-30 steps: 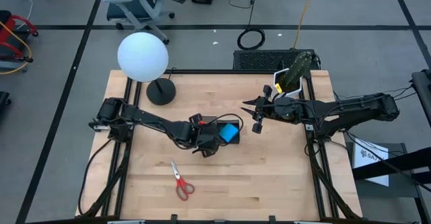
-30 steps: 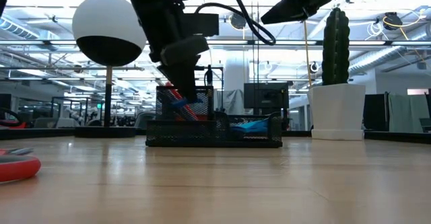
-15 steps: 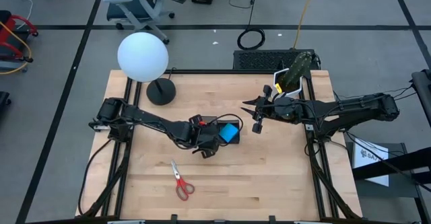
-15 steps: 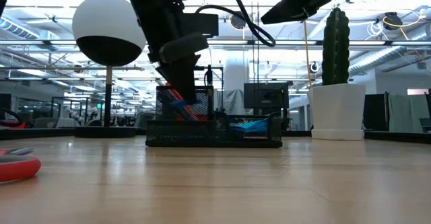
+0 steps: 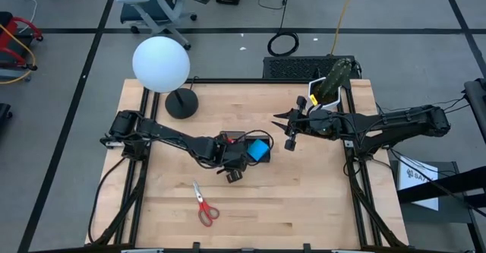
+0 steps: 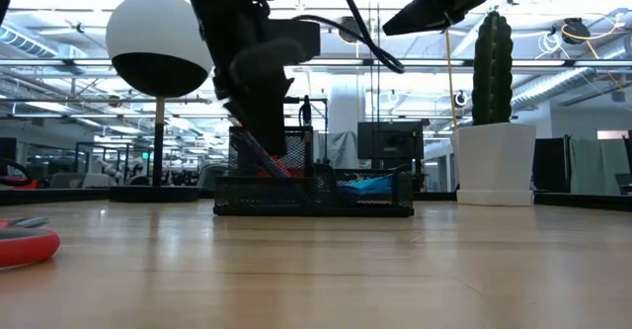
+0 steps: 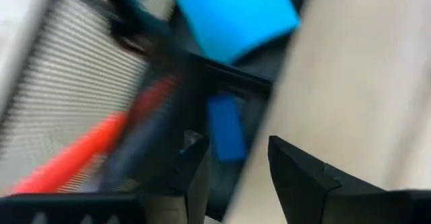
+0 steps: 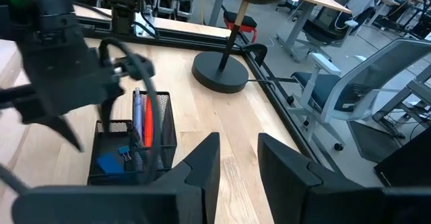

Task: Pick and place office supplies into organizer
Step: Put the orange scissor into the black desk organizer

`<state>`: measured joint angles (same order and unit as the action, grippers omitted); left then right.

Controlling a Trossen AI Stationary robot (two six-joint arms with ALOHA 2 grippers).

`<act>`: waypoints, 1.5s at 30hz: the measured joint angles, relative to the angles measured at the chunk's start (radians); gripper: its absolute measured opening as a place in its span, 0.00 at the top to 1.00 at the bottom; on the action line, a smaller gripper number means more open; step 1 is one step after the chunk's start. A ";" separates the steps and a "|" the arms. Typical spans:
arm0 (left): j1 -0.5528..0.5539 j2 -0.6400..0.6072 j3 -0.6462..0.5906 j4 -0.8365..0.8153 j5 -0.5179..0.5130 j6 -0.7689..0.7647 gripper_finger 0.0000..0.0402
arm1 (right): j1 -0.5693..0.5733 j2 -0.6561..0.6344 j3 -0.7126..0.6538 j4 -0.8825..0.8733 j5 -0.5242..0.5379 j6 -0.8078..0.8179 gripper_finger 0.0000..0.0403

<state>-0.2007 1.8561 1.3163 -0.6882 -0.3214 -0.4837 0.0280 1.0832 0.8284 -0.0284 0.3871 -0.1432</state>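
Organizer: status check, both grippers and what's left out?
Left gripper open, empty, at the organizer. Right gripper open, raised beside it, idle. Pens and note pad inside. Scissors on the table, nothing blocking.

The left end effector [image 7: 236, 167], fingers apart, hangs over the organizer [image 7: 222, 83] that holds a blue note pad [image 7: 236, 15].

A wooden table [image 5: 304, 200] fills the middle of the high view. The organizer [image 5: 244, 148] sits at its centre, the scissors [image 5: 203, 204] lie lower left of it, the lamp base [image 5: 181, 102] stands at upper left, and the potted cactus [image 5: 331, 82] at upper right.
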 joint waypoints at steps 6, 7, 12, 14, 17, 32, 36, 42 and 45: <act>-0.034 0.000 0.000 -0.006 0.134 -0.016 0.62 | 0.000 0.000 0.000 0.000 0.000 0.000 0.77; -0.042 0.000 0.000 -0.006 0.141 -0.019 0.62 | 0.000 0.000 0.000 0.000 0.000 -0.001 0.77; -0.085 0.000 0.000 -0.006 0.212 -0.024 0.62 | 0.000 0.000 0.000 0.000 0.000 -0.001 0.77; -0.104 0.000 0.000 -0.005 0.241 -0.034 0.62 | 0.000 0.000 0.000 0.000 0.000 -0.004 0.77; -0.137 0.000 0.000 -0.005 0.251 -0.050 0.62 | 0.000 0.000 0.000 0.000 0.001 -0.011 0.77; -0.313 0.000 0.000 -0.001 0.288 -0.235 0.62 | 0.000 0.000 0.000 -0.003 0.002 -0.011 0.77; -0.348 0.000 0.000 0.000 0.249 -0.256 0.62 | 0.000 0.000 0.000 -0.003 0.003 -0.016 0.77; -0.394 0.000 0.000 -0.001 0.274 -0.226 0.62 | 0.000 0.000 0.000 -0.003 0.003 -0.010 0.77; -0.416 0.000 0.000 -0.016 0.275 -0.223 0.62 | 0.000 0.000 0.000 -0.003 0.003 -0.009 0.77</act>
<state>-0.6163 1.8565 1.3163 -0.7037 -0.0466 -0.7067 0.0277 1.0832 0.8284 -0.0311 0.3901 -0.1527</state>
